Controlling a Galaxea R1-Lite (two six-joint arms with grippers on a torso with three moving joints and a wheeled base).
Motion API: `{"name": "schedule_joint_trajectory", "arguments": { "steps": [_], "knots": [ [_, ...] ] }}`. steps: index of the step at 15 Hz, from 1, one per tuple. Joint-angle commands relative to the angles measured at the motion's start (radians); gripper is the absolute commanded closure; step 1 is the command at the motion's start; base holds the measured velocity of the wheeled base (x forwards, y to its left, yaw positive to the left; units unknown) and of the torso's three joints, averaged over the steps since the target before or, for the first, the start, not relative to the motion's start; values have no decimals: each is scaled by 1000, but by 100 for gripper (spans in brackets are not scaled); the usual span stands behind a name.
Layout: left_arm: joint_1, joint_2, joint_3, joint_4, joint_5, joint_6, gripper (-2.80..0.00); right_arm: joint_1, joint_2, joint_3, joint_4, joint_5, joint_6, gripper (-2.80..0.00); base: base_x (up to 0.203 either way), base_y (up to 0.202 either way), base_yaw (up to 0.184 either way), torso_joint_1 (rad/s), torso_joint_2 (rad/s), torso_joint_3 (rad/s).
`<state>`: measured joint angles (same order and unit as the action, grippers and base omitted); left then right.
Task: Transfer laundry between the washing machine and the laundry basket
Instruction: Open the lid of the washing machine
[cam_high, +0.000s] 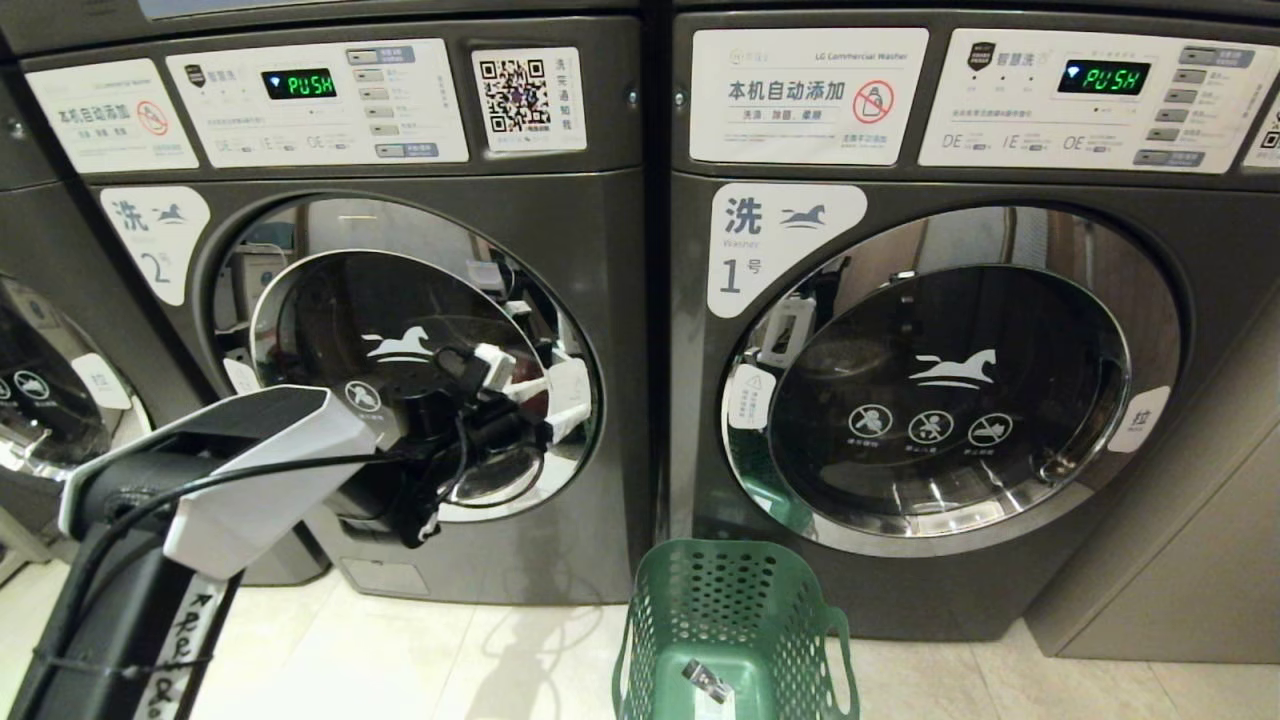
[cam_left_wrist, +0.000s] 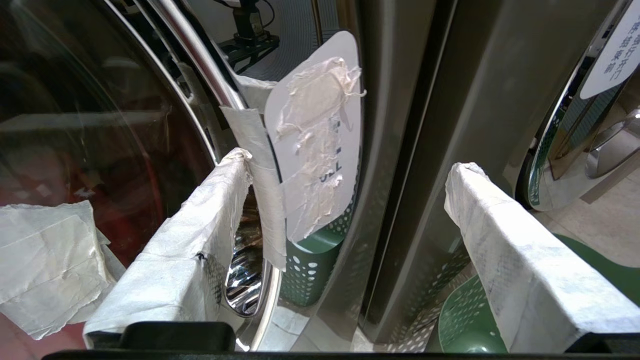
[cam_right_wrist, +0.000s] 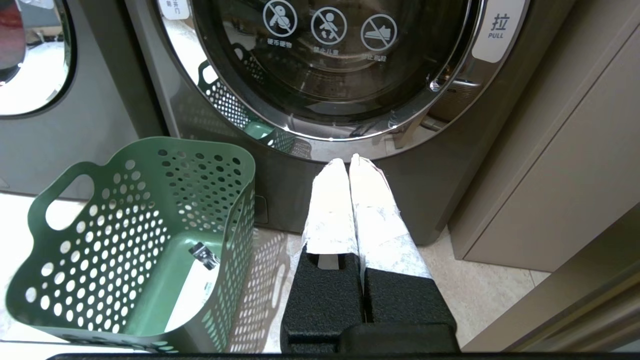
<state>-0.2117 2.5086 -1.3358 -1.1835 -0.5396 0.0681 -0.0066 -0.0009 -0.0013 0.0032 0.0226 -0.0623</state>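
The washing machine marked "2" stood left of machine "1", door shut and facing the room. The left gripper was wide open, empty, at its door edge. The laundry basket stood upright on the floor between both machines. The right gripper was closed, empty, beside it.

Glossy chrome door rim, perforated plastic basket

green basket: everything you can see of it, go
The laundry basket is green plastic, perforated all over with round holes, with loop handles at the rim. It stands upright on the pale tiled floor in front of the gap between washers 2 and 1, touching neither as far as can be seen. No garments inside, only a small tag or label on its bottom. Neither tool touches it.
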Motion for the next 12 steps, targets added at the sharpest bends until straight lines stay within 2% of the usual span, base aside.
{"name": "schedule_joint_trajectory", "arguments": {
  "steps": [1,4,8,12],
  "knots": [
    [-7,17,-20,-1,-3,-2,-280,0,1,0,0,0,-1,0,0,0,0,0,0,0],
    [-8,28,-24,1,7,-3,-280,-1,1,0,0,0,-1,0,0,0,0,0,0,0],
    [-6,83,-108,3,7,-4,-280,0,1,0,0,0,-1,0,0,0,0,0,0,0],
    [-6,93,-114,7,-9,-15,-280,0,1,0,0,0,-1,0,0,0,0,0,0,0]
  ]
}}
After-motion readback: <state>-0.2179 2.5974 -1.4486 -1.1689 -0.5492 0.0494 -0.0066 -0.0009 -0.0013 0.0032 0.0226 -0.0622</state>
